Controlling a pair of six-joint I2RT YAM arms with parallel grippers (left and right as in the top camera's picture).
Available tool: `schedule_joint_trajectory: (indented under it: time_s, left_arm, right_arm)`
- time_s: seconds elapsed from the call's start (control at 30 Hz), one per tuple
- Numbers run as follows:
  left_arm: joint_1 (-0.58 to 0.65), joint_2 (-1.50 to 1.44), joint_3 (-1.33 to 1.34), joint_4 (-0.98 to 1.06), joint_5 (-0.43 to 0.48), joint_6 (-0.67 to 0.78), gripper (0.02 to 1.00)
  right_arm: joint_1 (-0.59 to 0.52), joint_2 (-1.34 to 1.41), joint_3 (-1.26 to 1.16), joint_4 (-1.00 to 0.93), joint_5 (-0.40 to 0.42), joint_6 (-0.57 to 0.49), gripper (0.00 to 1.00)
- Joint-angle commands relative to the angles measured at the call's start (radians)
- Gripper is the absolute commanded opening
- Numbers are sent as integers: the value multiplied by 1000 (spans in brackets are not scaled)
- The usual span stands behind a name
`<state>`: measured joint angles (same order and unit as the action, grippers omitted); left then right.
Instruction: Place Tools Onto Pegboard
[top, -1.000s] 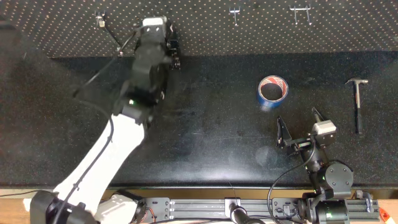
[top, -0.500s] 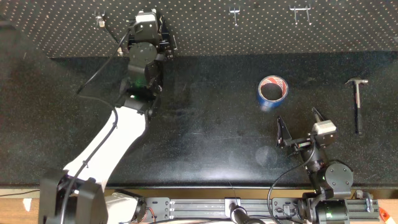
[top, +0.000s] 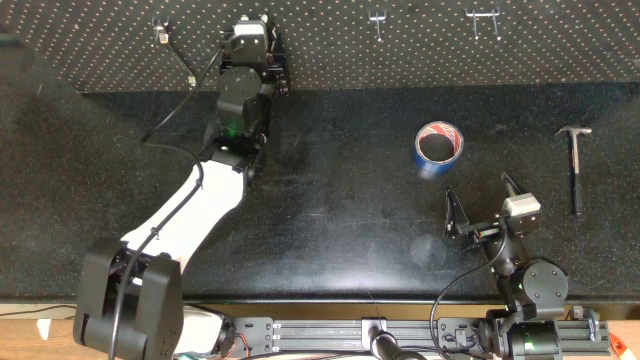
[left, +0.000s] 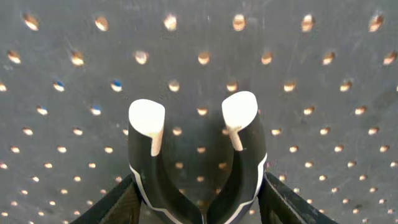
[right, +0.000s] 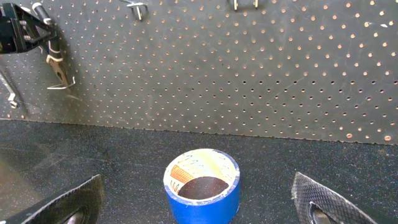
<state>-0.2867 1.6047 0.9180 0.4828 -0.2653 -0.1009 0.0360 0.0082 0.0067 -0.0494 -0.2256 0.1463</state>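
**Pliers held at the pegboard**

The pliers (left: 149, 168) are up against the left part of the pegboard (top: 400, 45), their two white-tipped handles pointing away from the wrist. The left hand (top: 275, 68) is clamped on them, one finger on each side. A wire hook (right: 62, 84) sticks out of the board just beside the pliers.

The blue tape (top: 438, 147) stands on the worktop (top: 330, 200), right of the middle. The hammer (top: 574, 170) lies near the right edge. The right hand (top: 478, 203) is held up above the worktop near the tape, fingers apart and holding nothing.
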Motion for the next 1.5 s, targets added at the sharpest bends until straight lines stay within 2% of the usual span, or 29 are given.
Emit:
schedule_joint_trajectory:
  time_s: [0.03,0.1,0.17,0.33,0.43,0.53,0.57,0.6,0.8,0.87,1.0,1.13,1.27,1.37,1.4,1.43,1.47,1.5]
  left_arm:
    - [5,7,8,-8,11,13,551]
    - [5,7,8,-24,8,13,638]
    - [5,7,8,-27,8,13,809]
    - [5,-25,2,-41,8,13,996]
    - [21,-147,-104,-41,13,12,996]
    - [103,-372,-390,-16,43,-136,996]
    - [145,-492,-518,-5,88,-139,996]
    - [162,-560,-576,-4,94,-139,996]
    - [282,-1004,-858,-8,94,-138,996]
    - [289,-1089,-906,-8,93,-138,996]
    - [289,-1225,-912,-167,89,-137,996]
    - [286,-1395,-912,-420,83,-138,996]
    - [286,-1532,-912,-547,58,-124,996]
    - [286,-1593,-912,-547,68,7,996]
    - [286,-1602,-912,-547,100,66,996]
    - [286,-1602,-912,-551,160,111,996]
    - [286,-1602,-912,-564,270,180,996]
    - [286,-1602,-912,-565,305,188,996]
  right_arm:
    - [7,-7,-3,-6,6,14,985]
    - [7,-7,-3,-6,6,14,985]
    - [7,-7,-3,-6,6,14,985]
    - [7,-7,-3,-6,6,14,985]
    - [7,-7,-3,-6,5,14,985]
    - [7,-7,-3,-6,6,14,987]
    - [7,-7,-3,-6,6,14,985]
    - [7,-7,-3,-6,6,14,985]
    - [7,-7,-3,-6,6,14,985]
    - [7,-7,-3,-6,6,14,985]
    - [7,-7,-3,-6,6,14,985]
    - [7,-7,-3,-6,6,14,985]
    - [7,-7,-3,-6,6,14,985]
    - [7,-7,-3,-6,6,14,985]
    - [7,-7,-3,-6,6,14,985]
    - [7,-7,-3,-6,6,14,985]
    - [7,-7,-3,-6,6,14,985]
    - [7,-7,-3,-6,6,14,985]
